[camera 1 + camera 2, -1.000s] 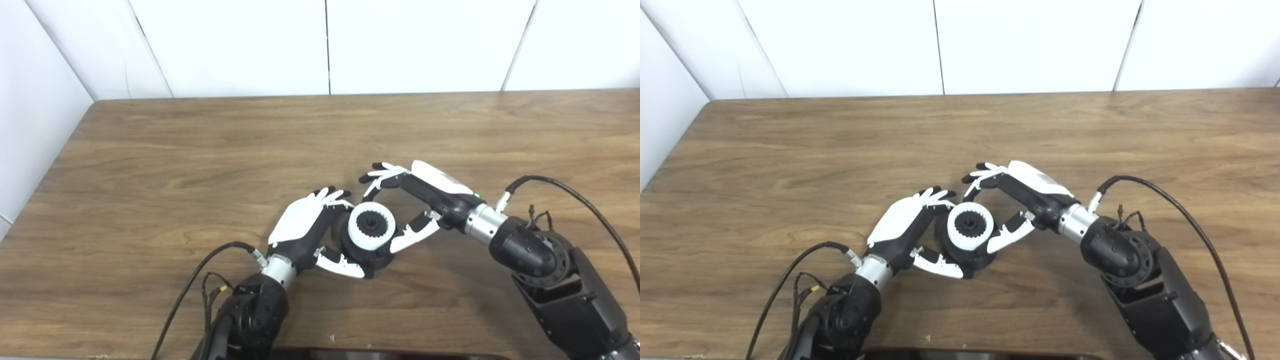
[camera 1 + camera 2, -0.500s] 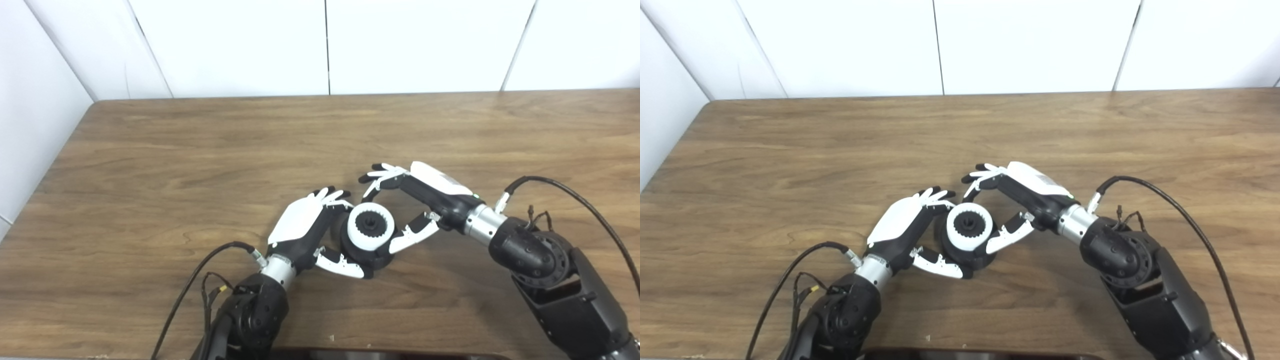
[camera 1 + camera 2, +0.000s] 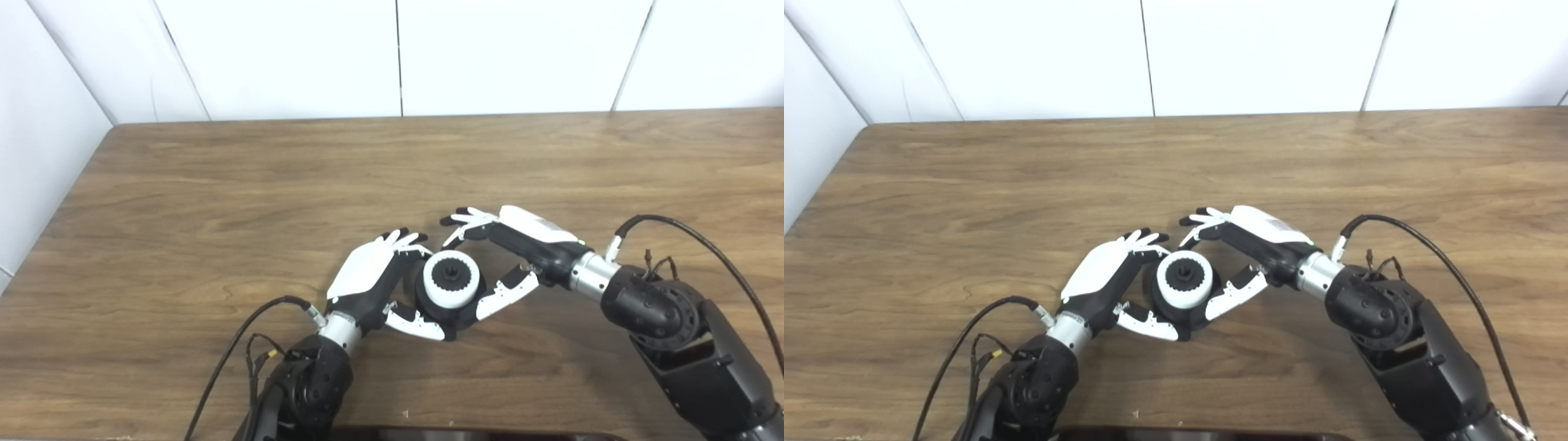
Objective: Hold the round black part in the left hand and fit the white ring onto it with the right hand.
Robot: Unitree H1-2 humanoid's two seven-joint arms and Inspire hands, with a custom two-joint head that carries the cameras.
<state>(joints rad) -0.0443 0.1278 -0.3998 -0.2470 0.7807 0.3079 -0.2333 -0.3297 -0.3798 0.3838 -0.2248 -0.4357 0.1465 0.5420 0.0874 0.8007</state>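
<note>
Near the front middle of the wooden table (image 3: 245,171), the round black part (image 3: 460,313) sits between the two hands, with the white ring (image 3: 451,279) seated on top of it and a small black hub showing through the ring's toothed centre. From the left comes the left hand (image 3: 375,278), its white back turned up and its fingers (image 3: 404,239) curled round the far left side of the part, their tips lying just beside the ring's upper left edge, while its thumb (image 3: 418,322) runs along the near side, close by the part's lower left rim. So this hand has the black part between its open fingers and thumb; whether the part is lifted or rests on the table cannot be told from these views. From the right comes the right hand (image 3: 1255,242), palm side turned toward the ring. Its fingers (image 3: 1200,219) arch over the far right side, their tips hanging just beyond the ring's upper right edge, and whether they touch it cannot be told. Its thumb (image 3: 1234,295) slants along the near right side, its tip at the black part's rim just below the ring. The fingers and thumb of this hand stand well apart, bracketing ring and part from the right, and it is not clear whether they grip either. A black cable (image 3: 704,242) loops over the right forearm, and another (image 3: 245,343) trails from the left wrist. White wall panels (image 3: 398,55) stand behind the table.
</note>
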